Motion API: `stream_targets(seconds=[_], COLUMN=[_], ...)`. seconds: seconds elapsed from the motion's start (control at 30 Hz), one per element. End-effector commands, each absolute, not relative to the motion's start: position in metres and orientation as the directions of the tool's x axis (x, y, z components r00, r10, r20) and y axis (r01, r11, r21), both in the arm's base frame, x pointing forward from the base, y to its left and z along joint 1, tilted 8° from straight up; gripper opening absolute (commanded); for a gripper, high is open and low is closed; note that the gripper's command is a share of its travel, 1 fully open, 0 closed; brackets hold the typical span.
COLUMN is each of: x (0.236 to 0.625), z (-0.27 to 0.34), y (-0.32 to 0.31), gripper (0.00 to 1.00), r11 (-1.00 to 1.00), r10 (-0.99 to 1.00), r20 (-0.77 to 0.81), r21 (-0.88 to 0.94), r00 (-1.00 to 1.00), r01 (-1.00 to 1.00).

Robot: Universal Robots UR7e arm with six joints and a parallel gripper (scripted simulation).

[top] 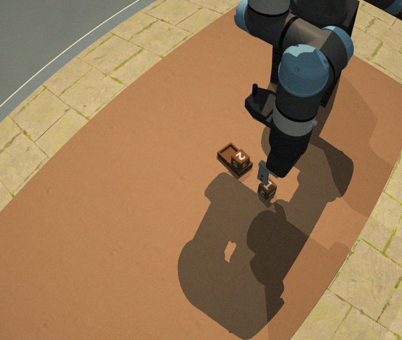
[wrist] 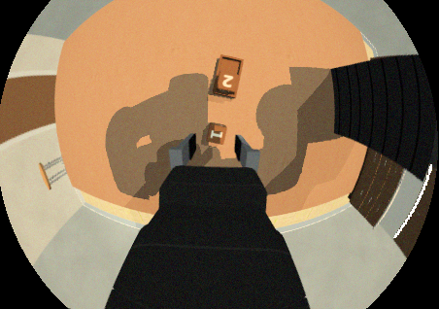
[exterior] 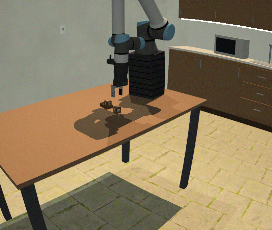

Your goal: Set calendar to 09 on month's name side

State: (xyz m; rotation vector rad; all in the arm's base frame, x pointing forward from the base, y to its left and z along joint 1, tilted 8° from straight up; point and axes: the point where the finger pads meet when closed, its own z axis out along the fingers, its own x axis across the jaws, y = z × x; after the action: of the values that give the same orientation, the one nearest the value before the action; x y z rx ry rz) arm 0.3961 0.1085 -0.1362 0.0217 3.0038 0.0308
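Observation:
The small brown tray (top: 227, 165) (exterior: 102, 105) (wrist: 232, 66) lies flat on the table. One brown cube (top: 240, 158) (exterior: 107, 103) (wrist: 226, 82) sits in the tray's end nearer the other cube, with a white 2 on top; a 5 and a 3 show on its sides. The tray's other half is empty. The second cube (top: 267, 190) (exterior: 116, 109) (wrist: 217, 134) stands on the table outside the tray, with a 1 on top and an 8 lying sideways on one side. My gripper (top: 269, 177) (exterior: 116, 95) (wrist: 215, 142) is open and empty, above the table near the second cube. No month's name is readable.
The wooden table (top: 102, 219) (exterior: 44, 128) (wrist: 146, 42) bears the tray and the loose cube. The arm's dark ribbed pedestal (exterior: 146, 76) (wrist: 384, 105) stands behind the gripper. The arm's shadow falls across the loose cube's surroundings.

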Motion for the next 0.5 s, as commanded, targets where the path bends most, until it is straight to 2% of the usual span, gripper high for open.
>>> stream_targets(seconds=[0.0, 0.47], x=[0.396, 0.3955], z=[-0.1362, -0.1367], y=[0.1097, 0.1114], gripper=[1.0, 1.0], r11=[0.995, 0.981], r10=[0.097, 0.191], r20=[-0.136, -0.132], r21=[0.033, 0.045], r00=[-0.986, -0.973], r01=[0.094, 0.186])
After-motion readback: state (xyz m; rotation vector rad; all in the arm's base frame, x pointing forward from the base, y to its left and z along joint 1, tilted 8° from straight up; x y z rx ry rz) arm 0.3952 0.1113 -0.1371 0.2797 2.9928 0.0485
